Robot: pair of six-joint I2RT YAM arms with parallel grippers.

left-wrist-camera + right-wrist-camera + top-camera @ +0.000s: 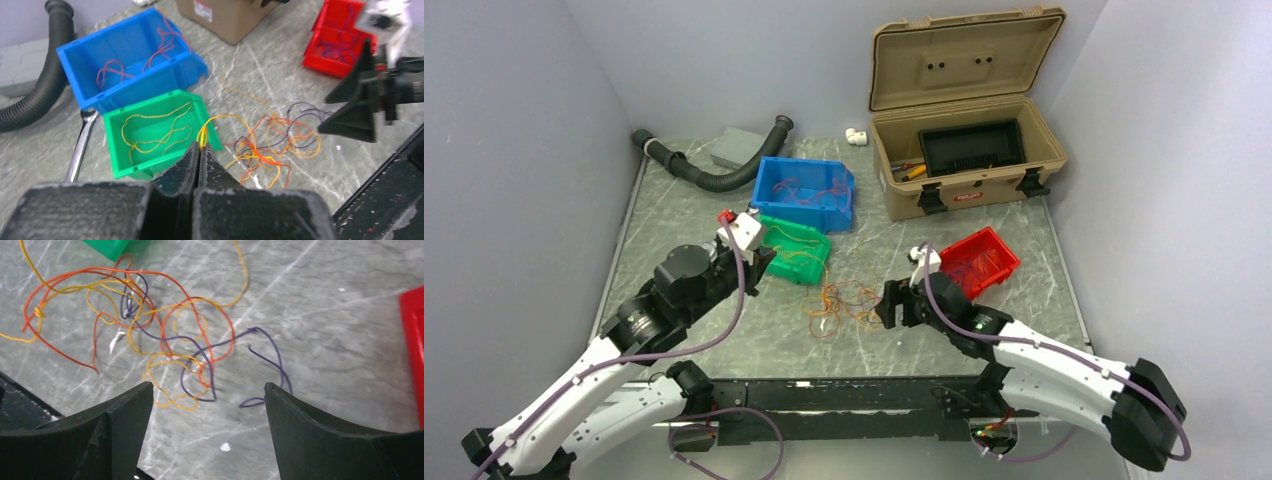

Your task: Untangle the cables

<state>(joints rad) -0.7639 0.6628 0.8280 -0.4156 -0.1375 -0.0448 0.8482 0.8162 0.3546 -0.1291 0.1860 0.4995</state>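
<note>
The left gripper [200,146] jaws meet, the right gripper [207,386] jaws gape, only the right wrist seemingly low.

The cables [165,340] lie flat on the table [754,335] as a loose tangle of thin orange, yellow, red and purple wires with loops crossing one another, and a yellow strand rises from it, pinched in my left pincer [200,146].

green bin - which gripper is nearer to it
Left. The left gripper is near the green bin, high above the table; the right gripper sits across the cables from it.
</note>
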